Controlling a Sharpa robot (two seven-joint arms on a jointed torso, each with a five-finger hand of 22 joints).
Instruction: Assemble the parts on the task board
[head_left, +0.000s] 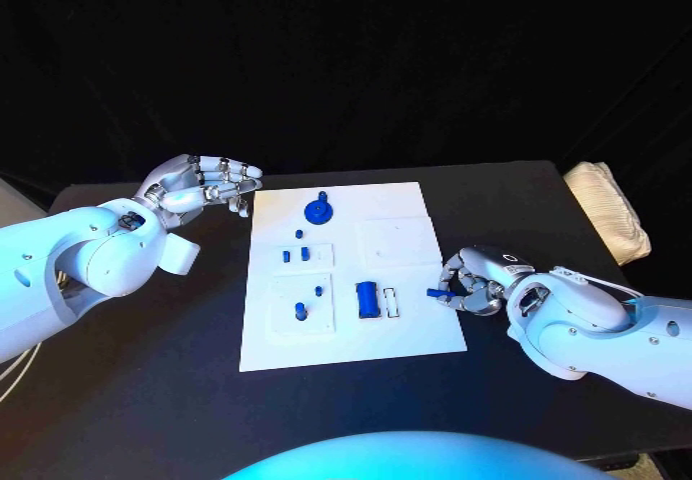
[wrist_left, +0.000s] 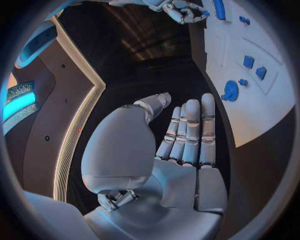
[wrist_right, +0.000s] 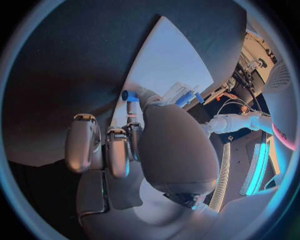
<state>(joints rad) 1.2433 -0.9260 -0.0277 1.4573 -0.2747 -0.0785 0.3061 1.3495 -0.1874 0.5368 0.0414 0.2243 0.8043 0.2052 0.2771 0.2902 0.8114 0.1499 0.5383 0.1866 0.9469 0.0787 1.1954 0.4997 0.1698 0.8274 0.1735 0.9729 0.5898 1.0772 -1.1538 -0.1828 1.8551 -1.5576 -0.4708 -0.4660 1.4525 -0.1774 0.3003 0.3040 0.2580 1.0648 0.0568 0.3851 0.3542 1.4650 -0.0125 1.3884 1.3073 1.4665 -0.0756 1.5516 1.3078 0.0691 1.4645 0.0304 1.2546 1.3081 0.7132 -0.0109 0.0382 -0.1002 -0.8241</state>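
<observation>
Peg (head_left: 436, 293) sits pinched in my right hand (head_left: 476, 283) at the board's (head_left: 411, 345) right edge, its long axis pointing left toward the slots (head_left: 378, 300) just beside it. My left hand (head_left: 202, 185) hovers open, empty, well apart.

Nothing readable here tbh, no text, labels, brand marks or numbers that I can make out on the board (head_left: 411, 335), the parts, the worktop (head_left: 173, 400) or either hand.
</observation>
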